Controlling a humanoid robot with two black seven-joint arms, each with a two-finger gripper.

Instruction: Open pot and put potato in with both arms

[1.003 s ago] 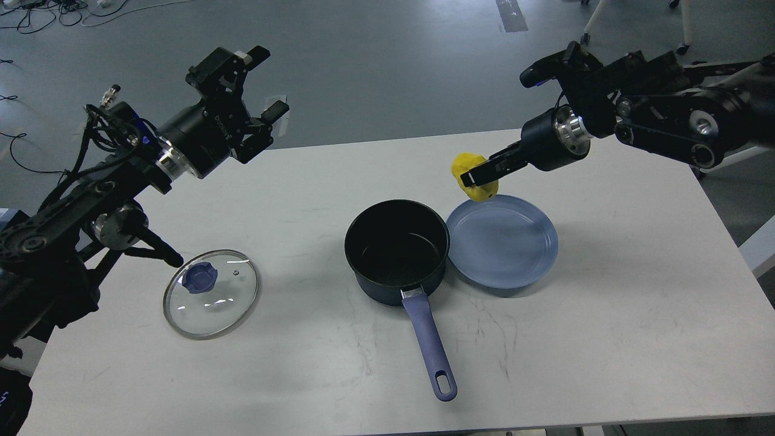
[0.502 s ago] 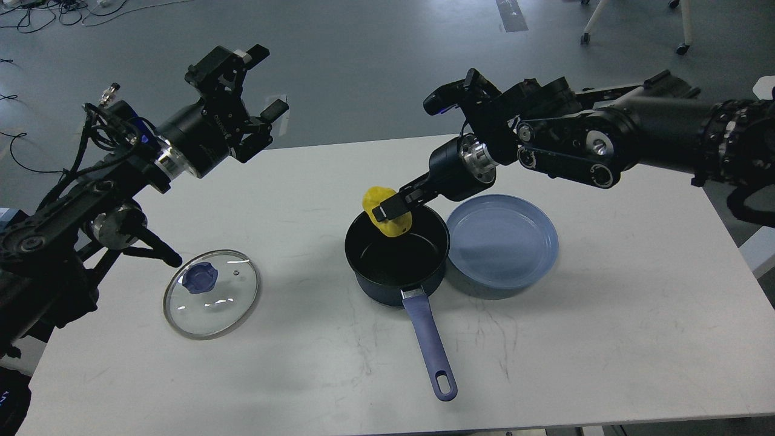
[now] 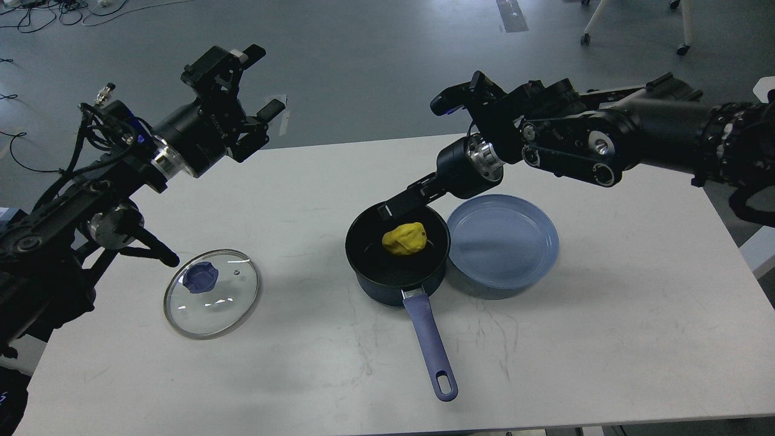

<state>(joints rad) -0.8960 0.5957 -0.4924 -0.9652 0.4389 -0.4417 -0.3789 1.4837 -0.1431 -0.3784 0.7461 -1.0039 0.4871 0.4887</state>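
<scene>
The dark navy pot (image 3: 380, 287) stands open at the table's middle, its periwinkle handle (image 3: 428, 342) pointing toward me. The yellow potato (image 3: 405, 238) lies inside it on the black bottom. My right gripper (image 3: 395, 209) hangs just above the pot's far rim, empty, its fingers parted off the potato. The glass lid (image 3: 211, 293) with the blue knob lies flat on the table at the left. My left gripper (image 3: 261, 82) is open and empty, raised high beyond the table's far left edge, well away from the lid.
A shallow round blue plate (image 3: 511, 251) sits touching the pot's right side. The white table (image 3: 605, 339) has its front edge near the handle's tip. Chair legs and cables lie on the grey floor behind.
My right gripper carried the potato left from over the plate to over the pot and let it go; the potato now lies in the pot. The left arm stayed almost still.
</scene>
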